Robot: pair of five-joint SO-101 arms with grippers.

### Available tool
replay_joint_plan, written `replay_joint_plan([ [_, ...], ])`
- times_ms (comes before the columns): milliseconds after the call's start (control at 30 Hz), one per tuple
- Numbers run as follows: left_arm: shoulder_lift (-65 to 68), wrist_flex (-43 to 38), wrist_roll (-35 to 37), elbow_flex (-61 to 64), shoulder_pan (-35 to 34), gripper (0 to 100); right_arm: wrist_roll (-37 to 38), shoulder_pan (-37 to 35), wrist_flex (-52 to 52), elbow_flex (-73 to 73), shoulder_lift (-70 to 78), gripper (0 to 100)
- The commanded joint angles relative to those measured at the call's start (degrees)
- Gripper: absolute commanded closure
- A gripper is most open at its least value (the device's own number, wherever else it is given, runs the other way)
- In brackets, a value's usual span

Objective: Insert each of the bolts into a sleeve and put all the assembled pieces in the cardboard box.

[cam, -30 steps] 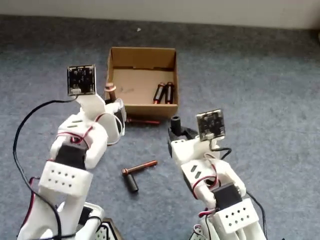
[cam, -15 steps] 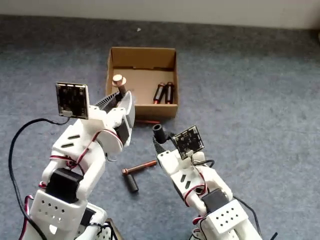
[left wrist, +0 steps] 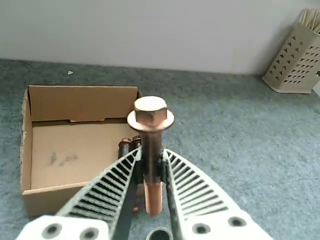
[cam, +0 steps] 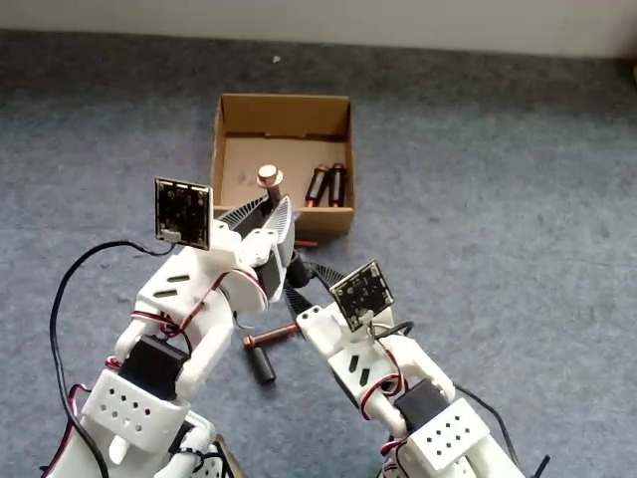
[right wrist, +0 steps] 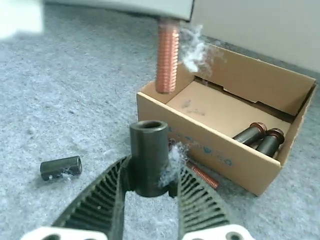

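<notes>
Both arms have swung in toward each other in front of the cardboard box (cam: 284, 100), where two finished pieces (cam: 326, 184) already sit. We're at the insertion step. The left gripper (left wrist: 150, 152) pinches the bolt (left wrist: 150, 120) upright, head on top. Its threads hang just above the sleeve (right wrist: 148, 150), which the right gripper (right wrist: 149, 170) clamps with the bore facing up. Next we'd say line them up and lower the bolt straight in.
</notes>
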Motion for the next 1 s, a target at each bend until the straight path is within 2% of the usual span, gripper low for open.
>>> replay_joint_plan([
  [0,-1.1,0.79,-0.35,-0.75,0.48,100,0.62,-0.4,-1.54,-1.01,-1.19,99.5],
  [167,-4.97,3.43,-0.18,-0.22,0.57,100,0.35,0.13,-1.54,-1.19,-1.19,99.5],
  [267,-10.77,5.45,-0.35,1.71,3.12,100,0.26,1.63,-1.54,-1.19,-1.19,99.5],
  [500,-21.41,5.36,-0.35,7.78,4.53,99,0.26,0.22,-1.36,-1.19,-1.45,99.5],
  [667,-22.29,5.63,-0.35,7.43,4.44,99,0.62,-2.24,-1.01,-0.57,-13.14,99.5],
  [833,-22.29,5.63,-0.35,7.25,4.88,99,0.62,-2.42,4.53,4.26,-28.53,99.5],
  [967,-22.29,5.63,-0.35,7.25,4.79,99,0.62,-2.42,5.14,4.7,-26.15,99.5],
])
